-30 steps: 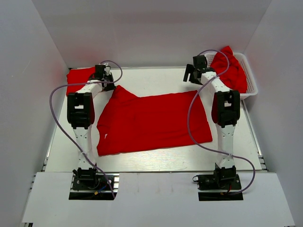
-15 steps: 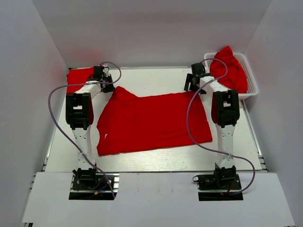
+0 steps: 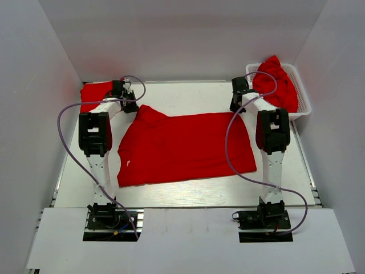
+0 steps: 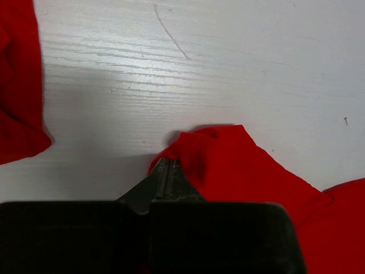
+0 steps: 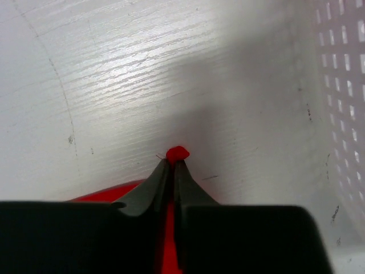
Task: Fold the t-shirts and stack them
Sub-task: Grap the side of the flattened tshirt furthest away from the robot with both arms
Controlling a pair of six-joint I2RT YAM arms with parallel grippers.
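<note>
One red t-shirt (image 3: 182, 148) lies spread flat across the middle of the table. My left gripper (image 3: 132, 106) is shut on its far left corner; in the left wrist view the fingertips (image 4: 169, 162) pinch a raised fold of the cloth (image 4: 239, 162). At the far right corner my right gripper (image 3: 235, 107) is shut on the shirt, and a small nub of red cloth (image 5: 177, 153) pokes out past its tips (image 5: 173, 163). Another red t-shirt (image 3: 94, 93) lies at the back left. More red t-shirts (image 3: 278, 85) are heaped in the basket.
A white lattice basket (image 3: 304, 98) stands at the back right, close beside the right arm; its wall (image 5: 342, 68) shows in the right wrist view. White walls close in the table on three sides. The back-left shirt's edge (image 4: 20, 85) lies just left of my left gripper.
My right gripper has dropped down and to the right onto the spread shirt's far right corner and gone from open to shut on it. The left gripper holds as before.
</note>
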